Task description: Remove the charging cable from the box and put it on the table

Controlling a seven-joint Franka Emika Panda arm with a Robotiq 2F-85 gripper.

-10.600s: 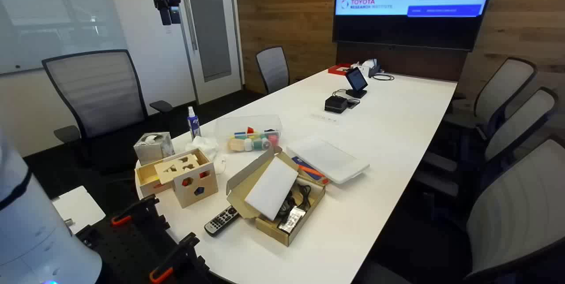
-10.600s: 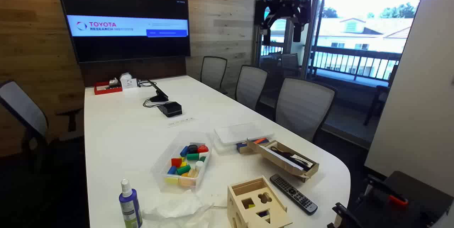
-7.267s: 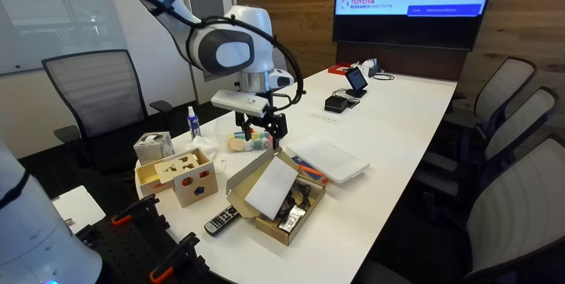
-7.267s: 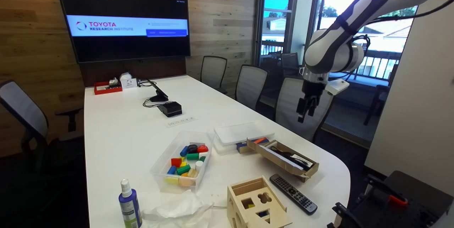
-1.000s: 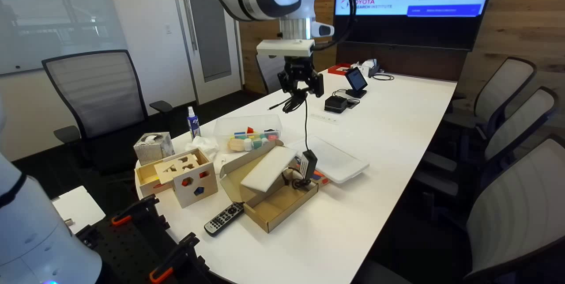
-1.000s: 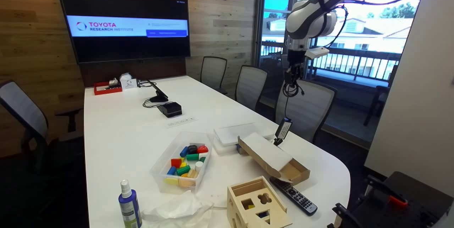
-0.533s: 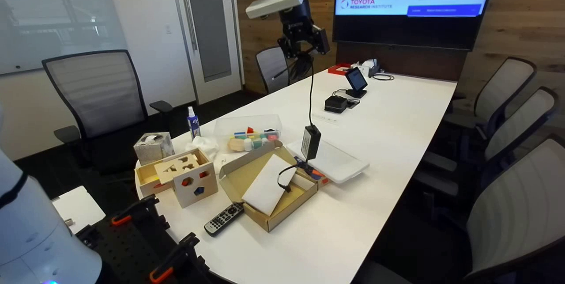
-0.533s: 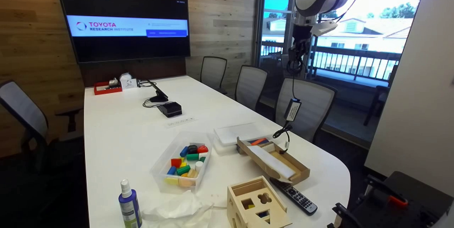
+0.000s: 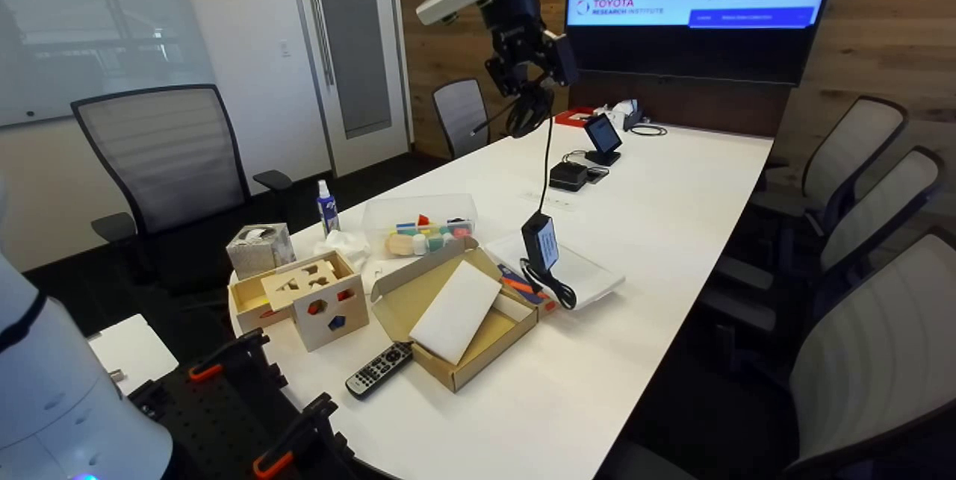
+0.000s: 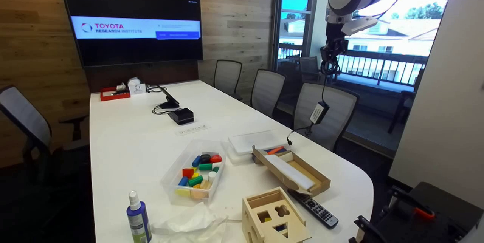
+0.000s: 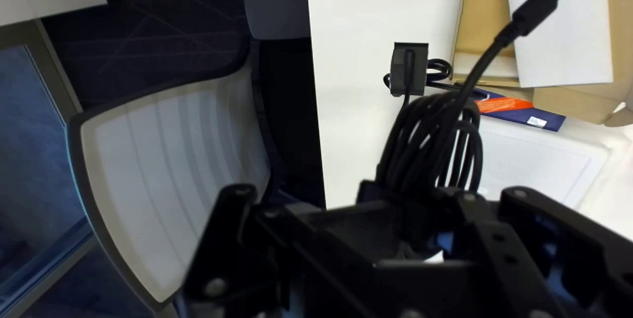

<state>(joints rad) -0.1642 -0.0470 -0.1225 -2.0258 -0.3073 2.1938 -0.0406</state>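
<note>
Black remote (image 9: 379, 370) lay just beside the box (image 9: 493, 357), one end against or under the flap (image 9: 424, 282); couldn't tell which. White slab (image 9: 457, 312) sat at a slant, partly in the box, partly over the flap. Wooden cube (image 9: 328, 304) with cut-out holes stood past the flap, apart from the box. Blue-and-orange packet (image 9: 534, 291) lay right by the box's far end, pale plastic lid (image 9: 594, 271) just past it.

Charging cable (image 9: 529, 113) was out of the box, in midair, up above and beyond it. Claw (image 11: 415, 197) was narrowed on the cable's black loops and held them. Plug block (image 9: 540, 243) hung below on a straight run of cord, outside the box, short lead dangling under it. One metal-ended tip (image 11: 536, 7) poked out loose in the wrist view.

Tissue box (image 9: 258, 250) stood farther off from the box than the cube; clear tub (image 9: 403, 210) of colored blocks (image 9: 422, 242) and a spray bottle (image 9: 327, 211) stood on the flap side. Table (image 9: 657, 226) ran under the box and well beyond, with a tablet (image 9: 603, 134) and a black unit (image 9: 569, 177) on it. Farthest from the box sat a red tray (image 9: 572, 119), then a lit wall screen (image 9: 694, 6).
</note>
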